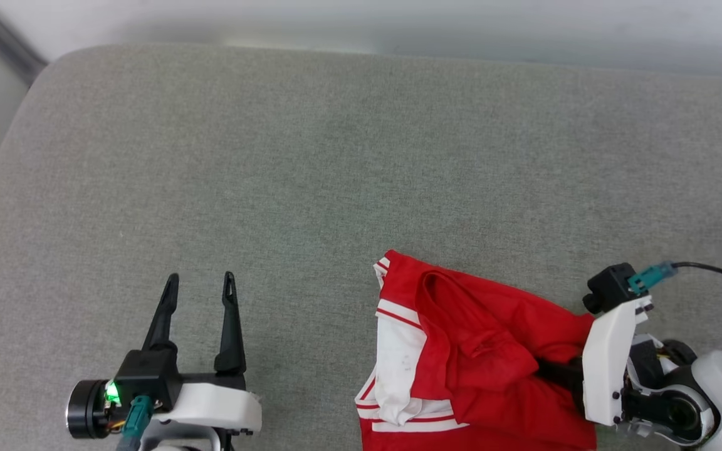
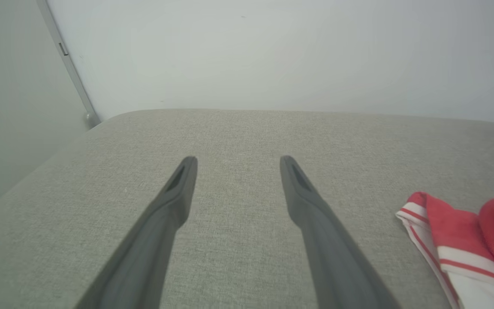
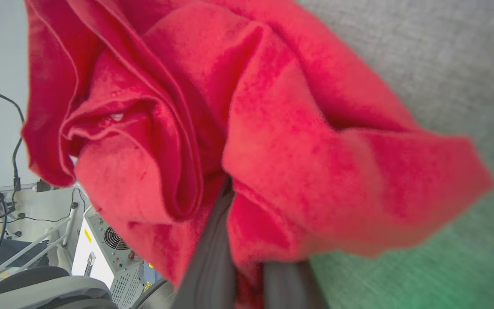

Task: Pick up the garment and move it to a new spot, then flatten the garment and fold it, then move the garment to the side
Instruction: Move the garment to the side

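Right gripper [image 1: 552, 373]: so, I found it clamped into a bunched red fold of the garment [image 1: 461, 351]; in the right wrist view both dark fingers [image 3: 212, 257] ran up into the cloth with fabric pinched between them.
Grip site: I judged it a mid-body pinch rather than a hem or shoulder, so the cloth would probably hang in a bundle when lifted.
Garment: it lay crumpled at the near right of the grey cushion [image 1: 336, 156], red body heaped toward the right arm, a white sleeve with striped trim turned toward the left.
Left gripper [image 1: 198, 313]: it hung with jaws spread, holding nothing, over bare cushion well apart from the garment, which I read as standing by.
Stage: I judged this the pick-up step, with move, flatten and fold not yet done.
Clear area: I saw open cushion beyond and to the left, room for a new spot.
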Robot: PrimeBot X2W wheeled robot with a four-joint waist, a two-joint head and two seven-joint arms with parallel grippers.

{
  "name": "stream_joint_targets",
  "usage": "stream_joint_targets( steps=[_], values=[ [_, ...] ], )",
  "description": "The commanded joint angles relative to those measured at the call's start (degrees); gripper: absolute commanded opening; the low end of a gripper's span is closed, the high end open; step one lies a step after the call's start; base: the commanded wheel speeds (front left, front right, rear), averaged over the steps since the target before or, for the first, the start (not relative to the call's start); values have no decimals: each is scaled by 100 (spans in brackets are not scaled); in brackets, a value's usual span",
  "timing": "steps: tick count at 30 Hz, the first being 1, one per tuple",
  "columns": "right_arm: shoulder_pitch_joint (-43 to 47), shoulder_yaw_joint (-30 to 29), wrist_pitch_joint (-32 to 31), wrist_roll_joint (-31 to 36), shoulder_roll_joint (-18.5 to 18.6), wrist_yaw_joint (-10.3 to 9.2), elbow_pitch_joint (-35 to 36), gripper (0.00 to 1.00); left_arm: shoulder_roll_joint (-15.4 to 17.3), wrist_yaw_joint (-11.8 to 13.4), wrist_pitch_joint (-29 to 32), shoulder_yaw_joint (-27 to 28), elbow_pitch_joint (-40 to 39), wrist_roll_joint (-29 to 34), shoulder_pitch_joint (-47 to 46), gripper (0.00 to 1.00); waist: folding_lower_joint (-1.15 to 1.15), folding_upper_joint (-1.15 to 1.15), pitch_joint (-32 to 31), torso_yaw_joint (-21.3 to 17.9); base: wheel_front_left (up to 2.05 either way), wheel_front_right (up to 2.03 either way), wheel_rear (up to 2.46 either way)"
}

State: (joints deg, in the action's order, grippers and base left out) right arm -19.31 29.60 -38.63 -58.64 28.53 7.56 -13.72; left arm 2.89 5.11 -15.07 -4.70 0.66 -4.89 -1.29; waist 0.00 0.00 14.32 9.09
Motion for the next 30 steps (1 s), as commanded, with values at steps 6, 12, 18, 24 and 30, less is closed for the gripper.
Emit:
stream_joint_targets(
  steps=[6, 12, 18, 24, 30],
  values=[
    [-497, 404, 55, 104, 439, -10, 548, 0, -3, 50, -13, 101, -14, -69, 292, 100, 0, 0, -375, -473, 0, 0, 0],
    [-1058, 809, -99, 264, 1029, -10, 1291, 0, -4, 25, -13, 246, -56, -50, 445, 100, 0, 0, -449, -1337, 0, 0, 0],
    [-1444, 897, -224, 338, 1568, -9, 1717, 0, -3, -36, -13, 353, -176, 41, 372, 100, 0, 0, -263, -2071, 0, 0, 0],
    [-1729, 736, -61, 511, 1886, -9, 1561, 0, -2, -179, -13, 518, -252, 164, 262, 100, 0, 0, 66, -2480, 0, 0, 0],
    [-2030, 479, 106, 897, 2255, -10, 837, 0, 43, -365, -13, 582, -378, 287, 14, 100, 0, 0, 572, -2468, 0, 0, 0]
  ],
)
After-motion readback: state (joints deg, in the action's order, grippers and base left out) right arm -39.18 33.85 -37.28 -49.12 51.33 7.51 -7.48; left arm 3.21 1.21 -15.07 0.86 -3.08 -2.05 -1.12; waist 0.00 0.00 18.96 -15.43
